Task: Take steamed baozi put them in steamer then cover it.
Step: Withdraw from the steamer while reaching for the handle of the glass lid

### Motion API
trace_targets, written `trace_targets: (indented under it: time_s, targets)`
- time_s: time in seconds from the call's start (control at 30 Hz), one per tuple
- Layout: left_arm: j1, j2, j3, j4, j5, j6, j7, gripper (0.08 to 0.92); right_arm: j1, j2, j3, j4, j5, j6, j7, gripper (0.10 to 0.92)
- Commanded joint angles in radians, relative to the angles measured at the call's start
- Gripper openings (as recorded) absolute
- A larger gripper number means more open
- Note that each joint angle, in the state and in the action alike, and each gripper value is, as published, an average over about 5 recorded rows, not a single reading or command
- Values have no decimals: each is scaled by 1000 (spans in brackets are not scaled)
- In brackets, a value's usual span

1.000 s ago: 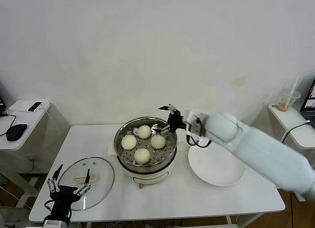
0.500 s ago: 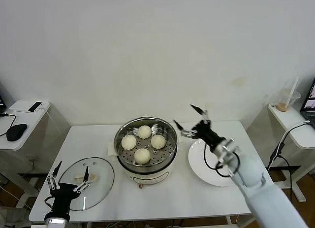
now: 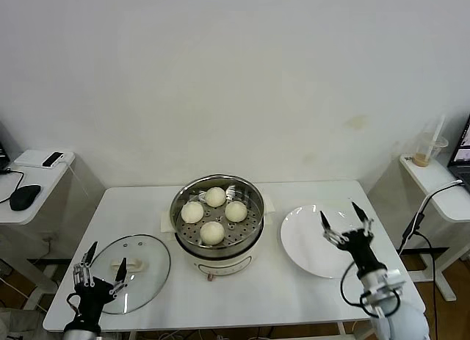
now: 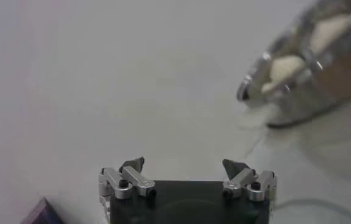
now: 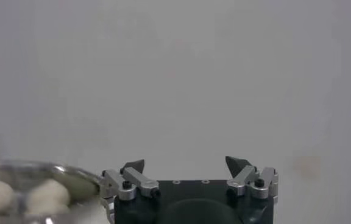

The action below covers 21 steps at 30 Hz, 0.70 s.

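Observation:
The steamer [image 3: 176,221] stands at the table's centre, uncovered, with four steamed baozi [image 3: 212,232] on its perforated tray. The glass cover [image 3: 150,259] lies flat on the table to its left, cream handle up. My left gripper [image 3: 106,258] is open and empty at the cover's near-left edge. My right gripper [image 3: 339,212] is open and empty above the right part of the white plate [image 3: 305,248]. The left wrist view shows the open left gripper [image 4: 183,165] with the steamer [image 4: 312,91] beyond. The right wrist view shows the open right gripper [image 5: 186,164], with the steamer's rim [image 5: 72,175] and baozi [image 5: 46,192] at the side.
The white plate is bare, right of the steamer. A side table [image 3: 29,182] with a phone and a mouse stands at the far left. A shelf with a cup [image 3: 429,150] stands at the far right. A white wall lies behind.
My right arm has drawn back from the steamer's far-right rim, to the right and toward me, to above the plate. The left gripper has barely shifted.

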Motion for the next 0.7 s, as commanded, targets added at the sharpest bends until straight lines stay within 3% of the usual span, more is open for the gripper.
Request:
trace_targets:
  time_s: [0.03,0.3,0.7]
  targets:
    - [2,43,6,57,424,-7,-3,823,-137,87,117,0,-38,17,16,823]
    - [-65,84,42,136,496,2,29,823,-166,102,96,42,35,-15,10,823]
    - [-44,87,51,148,522,20,74,823,-183,119,72,69,26,-27,18,823]
